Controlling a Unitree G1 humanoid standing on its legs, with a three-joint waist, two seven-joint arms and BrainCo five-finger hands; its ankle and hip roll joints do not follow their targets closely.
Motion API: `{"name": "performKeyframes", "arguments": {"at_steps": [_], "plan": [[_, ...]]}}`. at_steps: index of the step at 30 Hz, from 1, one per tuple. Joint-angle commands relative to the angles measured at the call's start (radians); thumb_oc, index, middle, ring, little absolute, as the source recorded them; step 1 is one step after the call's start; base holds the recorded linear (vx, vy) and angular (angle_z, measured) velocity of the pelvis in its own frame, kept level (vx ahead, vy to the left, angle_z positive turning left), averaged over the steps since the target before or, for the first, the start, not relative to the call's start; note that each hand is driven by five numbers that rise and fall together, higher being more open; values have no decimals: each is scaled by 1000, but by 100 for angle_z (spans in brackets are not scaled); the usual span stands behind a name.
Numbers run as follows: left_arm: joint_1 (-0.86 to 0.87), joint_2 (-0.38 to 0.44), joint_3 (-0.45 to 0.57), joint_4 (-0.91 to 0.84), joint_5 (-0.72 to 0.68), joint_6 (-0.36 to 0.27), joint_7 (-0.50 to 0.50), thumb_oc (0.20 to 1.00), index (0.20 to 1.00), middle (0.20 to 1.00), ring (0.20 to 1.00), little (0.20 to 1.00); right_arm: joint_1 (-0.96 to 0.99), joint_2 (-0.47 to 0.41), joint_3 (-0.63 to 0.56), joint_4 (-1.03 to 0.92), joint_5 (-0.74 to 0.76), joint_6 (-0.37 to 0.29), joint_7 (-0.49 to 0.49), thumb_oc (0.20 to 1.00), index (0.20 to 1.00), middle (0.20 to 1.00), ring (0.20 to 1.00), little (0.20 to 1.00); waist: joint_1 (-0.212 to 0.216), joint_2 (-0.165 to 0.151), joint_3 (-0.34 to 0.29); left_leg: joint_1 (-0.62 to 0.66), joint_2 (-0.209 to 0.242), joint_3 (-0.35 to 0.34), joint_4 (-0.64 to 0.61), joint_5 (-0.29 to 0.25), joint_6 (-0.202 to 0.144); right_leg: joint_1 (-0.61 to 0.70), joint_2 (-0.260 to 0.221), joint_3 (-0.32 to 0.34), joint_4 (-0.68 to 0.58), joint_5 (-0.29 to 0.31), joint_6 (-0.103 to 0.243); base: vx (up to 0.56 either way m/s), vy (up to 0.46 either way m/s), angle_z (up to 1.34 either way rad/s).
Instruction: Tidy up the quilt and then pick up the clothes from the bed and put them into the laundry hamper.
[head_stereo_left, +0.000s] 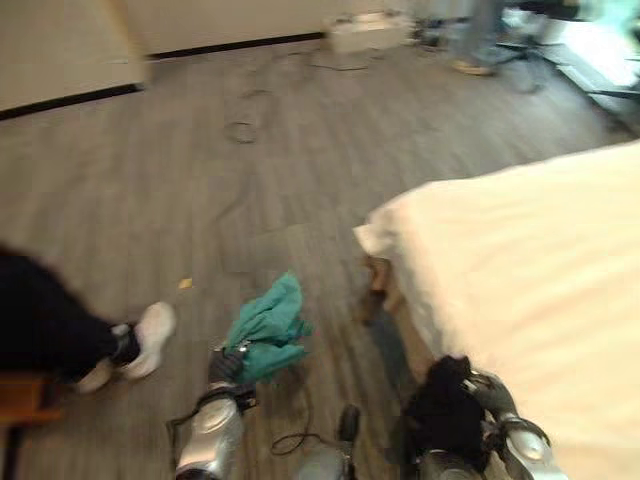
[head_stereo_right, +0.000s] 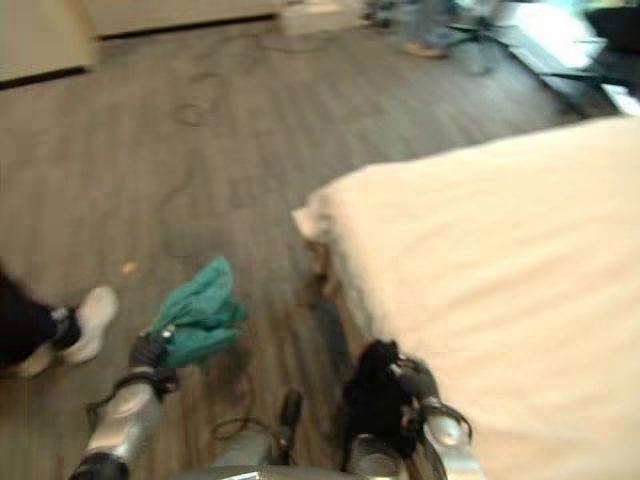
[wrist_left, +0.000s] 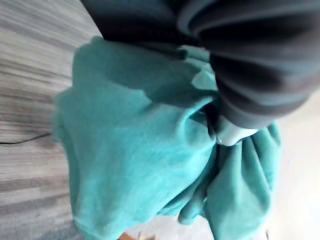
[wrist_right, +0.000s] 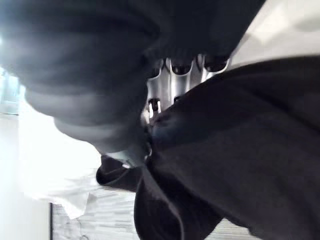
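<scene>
Beside the bed (head_stereo_left: 540, 260), over wood-grain floor (head_stereo_left: 200, 170), both hands carry clothes clear of the mattress, presumably toward a hamper. The left hand (head_stereo_left: 226, 366) is clenched on a teal garment (head_stereo_left: 266, 328), soft, fleecy and bunched in loose folds, held well out from the bed's corner. The right hand (wrist_right: 172, 82) has its fingers curled into a black garment (head_stereo_left: 443, 405), matte and crumpled, close against the bed's edge. The pale quilt (head_stereo_right: 480, 250) lies smooth. A person's white shoe (head_stereo_left: 150, 335) stands far from the bed.

Open floor (head_stereo_left: 250, 170): bare wood ahead.
Left: a person's shoe (head_stereo_left: 150, 335).
Right: bed (head_stereo_left: 540, 270) corner juts in, blocking that side.
</scene>
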Motion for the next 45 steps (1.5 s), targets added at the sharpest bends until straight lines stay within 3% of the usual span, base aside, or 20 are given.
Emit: {"name": "performKeyframes", "arguments": {"at_steps": [1,3,4,8,12,14,16,21,26,27,29,30,31,32,33,35,38,40,41,45], "plan": [[116,85,-10,-55,76,-18,0,200,200,200,200,200,-118,-9,-53,73,71,-67,-66,200,200,200,200,200,58,-130,-24,33,-10,179,2,-122,-71,54,-220,-158,-77,136,73,155,-28,139],[151,73,-2,-45,74,-18,-10,200,200,200,200,200,-128,-31,-22,56,33,-68,-53,200,200,200,200,200,73,-126,-42,50,-9,192,6,-131,-68,62,-222,-157,-88,145,76,247,-24,44],[-74,-95,-349,63,118,-4,108,200,200,200,200,200,-211,-43,177,296,-185,16,-247,200,200,200,200,200,99,-59,13,126,32,354,-6,-151,-83,183,-168,-311,-80,49,20,243,-38,12],[-113,-122,-374,96,122,-3,130,200,200,200,200,200,-223,-67,196,254,-212,9,-261,200,200,200,200,200,97,-57,50,51,30,358,214,-182,-108,197,-172,-312,-88,31,2,21,-82,14],[-159,-131,-390,115,128,3,177,200,200,200,200,200,-275,-81,216,231,-242,29,-292,200,200,200,200,200,136,-75,107,-180,46,361,566,-44,-156,229,-184,-348,-88,12,-37,17,-157,7],[-165,-133,-390,120,126,5,186,200,200,200,200,200,-289,-81,223,226,-242,31,-296,200,200,200,200,200,142,-76,105,-208,52,382,560,-59,-146,235,-181,-354,-88,0,-37,193,-63,45],[-147,-129,-372,117,146,18,206,200,200,200,200,200,-297,-80,248,195,-249,30,-295,200,200,200,200,200,168,-75,82,-231,54,447,401,-109,-111,263,-168,-360,-88,-46,-21,417,14,2],[-116,-138,-331,132,160,25,223,200,200,200,200,200,-357,-50,291,237,-285,31,-301,200,200,200,200,200,227,-61,51,-266,80,574,39,-17,-124,358,-121,-391,-88,-135,-5,457,68,20],[-91,-127,-284,128,123,26,246,200,200,200,200,200,-419,-8,331,275,-307,42,-288,200,200,200,200,200,268,-80,41,-297,119,719,46,1,-99,440,-117,-420,-86,-165,17,502,103,48],[-70,-107,-260,123,106,33,241,200,200,200,200,200,-409,10,349,272,-323,35,-269,200,200,200,200,200,317,-107,22,-284,97,687,44,41,-78,446,-140,-420,-21,-152,39,450,99,-16],[-61,-101,-259,127,102,38,234,200,200,200,200,200,-395,22,344,277,-323,34,-267,200,200,200,200,200,339,-135,11,-274,68,665,44,37,-63,436,-170,-427,40,-108,68,659,171,-75],[-55,-96,-250,166,92,47,227,200,200,200,200,200,-381,34,321,313,-313,34,-265,200,200,200,200,200,362,-179,14,-232,-5,620,58,-10,-12,394,-261,-432,268,93,159,918,306,-62],[-52,-94,-246,174,89,46,231,200,200,200,200,200,-373,39,311,321,-310,32,-258,200,200,200,200,200,354,-182,20,-181,-34,598,49,-38,13,347,-300,-420,417,196,178,715,272,-19],[-52,-94,-246,174,89,45,231,200,200,200,200,200,-373,39,311,321,-310,32,-258,200,200,200,200,200,353,-183,20,-179,-37,599,46,-39,15,346,-303,-419,422,194,179,749,249,82],[-63,-88,-242,172,90,43,233,200,200,200,200,200,-377,35,300,330,-313,26,-258,200,200,200,200,200,329,-146,16,-74,-46,526,0,-73,43,215,-304,-389,621,241,147,755,182,123],[-77,-84,-245,175,92,38,232,200,200,200,200,200,-383,33,292,336,-311,22,-256,200,200,200,200,200,309,-122,21,-31,-46,470,-6,-91,45,139,-299,-383,667,181,125,619,108,160],[-106,-74,-298,79,131,13,225,200,200,200,200,200,-363,19,265,310,-277,5,-246,200,200,200,200,200,196,-61,44,91,-32,254,-6,-143,3,-50,-248,-347,463,32,52,752,-113,155],[-103,-71,-309,51,147,12,220,200,200,200,200,200,-355,11,260,291,-274,6,-245,200,200,200,200,200,170,-62,49,118,-36,203,-6,-158,-8,-56,-234,-309,301,47,50,508,-166,247],[-92,-72,-313,27,159,11,209,200,200,200,200,200,-341,-3,246,268,-269,12,-247,200,200,200,200,200,134,-73,46,161,-42,123,-6,-205,-27,-77,-237,-244,19,117,68,708,-223,294],[-5,-80,-265,87,155,9,178,200,200,200,200,200,-308,-23,239,244,-298,20,-214,200,200,200,200,200,99,-93,19,319,-25,62,75,-357,-46,-125,-257,-220,-41,213,96,964,-307,166]]}}
